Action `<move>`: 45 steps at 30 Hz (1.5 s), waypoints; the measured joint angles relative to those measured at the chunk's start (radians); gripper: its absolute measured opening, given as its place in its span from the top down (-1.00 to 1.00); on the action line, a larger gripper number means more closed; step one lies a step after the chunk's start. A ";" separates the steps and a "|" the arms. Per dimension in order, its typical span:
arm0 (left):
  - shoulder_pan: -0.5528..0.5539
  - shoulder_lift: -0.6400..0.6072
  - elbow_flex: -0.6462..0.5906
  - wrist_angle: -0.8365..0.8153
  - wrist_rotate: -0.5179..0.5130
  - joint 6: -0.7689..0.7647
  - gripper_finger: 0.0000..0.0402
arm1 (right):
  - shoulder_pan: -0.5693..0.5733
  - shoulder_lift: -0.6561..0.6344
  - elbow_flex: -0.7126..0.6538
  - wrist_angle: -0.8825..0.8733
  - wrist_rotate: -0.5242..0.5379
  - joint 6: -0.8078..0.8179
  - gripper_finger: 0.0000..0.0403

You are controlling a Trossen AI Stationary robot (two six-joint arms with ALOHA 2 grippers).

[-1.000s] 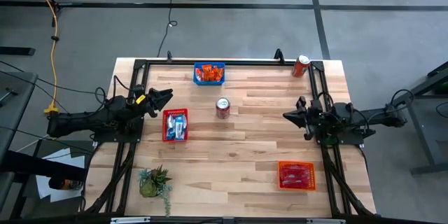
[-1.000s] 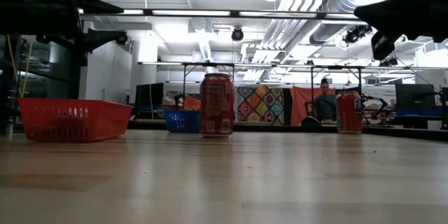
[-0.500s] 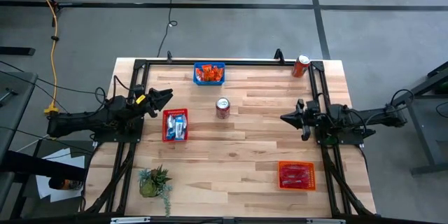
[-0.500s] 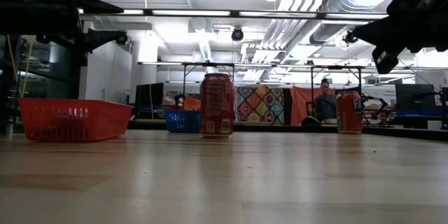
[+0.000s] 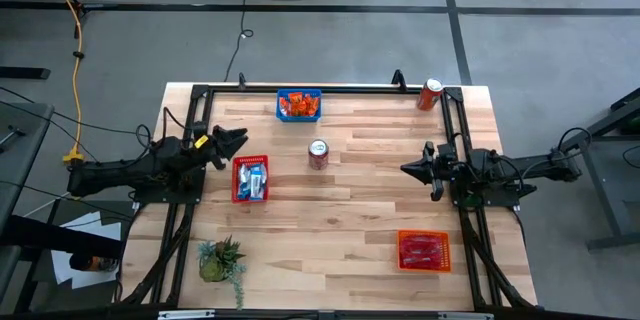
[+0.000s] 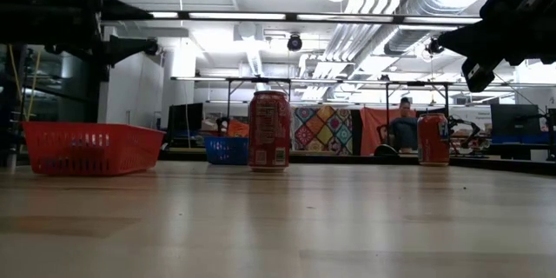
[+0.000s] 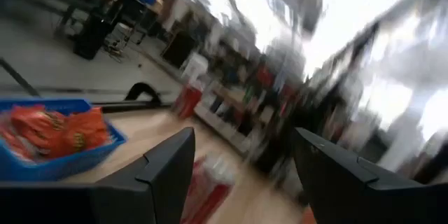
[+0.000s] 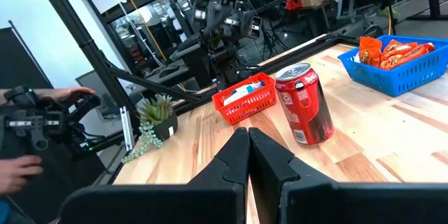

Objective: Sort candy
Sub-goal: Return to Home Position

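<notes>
Wooden table (image 5: 350, 210): left hand (image 5: 237, 140) wide, slightly farther back; right hand (image 5: 405, 168) narrow.

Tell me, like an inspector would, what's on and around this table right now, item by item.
Surface: wooden table, no loose candy seen.
Job's things: orange candy in the blue basket; blue-and-white candy in the red basket; pink-red candy in the orange basket.
Clutter: one can mid-table, a second can at the far right corner, a plant near the front left.
End effectors: left end effector open and empty, beside the red basket; right end effector shut and empty, over the table's right side.
Cables: yellow cable and black cable on the floor.
Surroundings: a person seated in the room behind.
</notes>
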 joint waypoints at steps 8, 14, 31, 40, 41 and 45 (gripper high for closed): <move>-0.096 -0.061 0.001 -0.191 0.157 0.510 -0.11 | 0.000 0.000 0.000 -0.001 0.000 0.000 0.98; -0.130 -0.061 0.000 -0.206 0.216 0.573 -0.11 | 0.000 -0.001 0.000 -0.001 0.000 0.000 0.98; -0.131 -0.049 0.000 -0.204 0.230 0.364 -0.11 | 0.000 -0.001 0.000 -0.001 0.001 0.000 0.98; -0.131 -0.049 0.000 -0.204 0.228 0.365 -0.11 | 0.000 -0.001 0.000 -0.001 0.001 0.000 0.98; -0.131 -0.049 0.000 -0.204 0.228 0.365 -0.11 | 0.000 -0.001 0.000 -0.001 0.001 0.000 0.98; -0.131 -0.049 0.000 -0.204 0.228 0.365 -0.11 | 0.000 -0.001 0.000 -0.001 0.001 0.000 0.98</move>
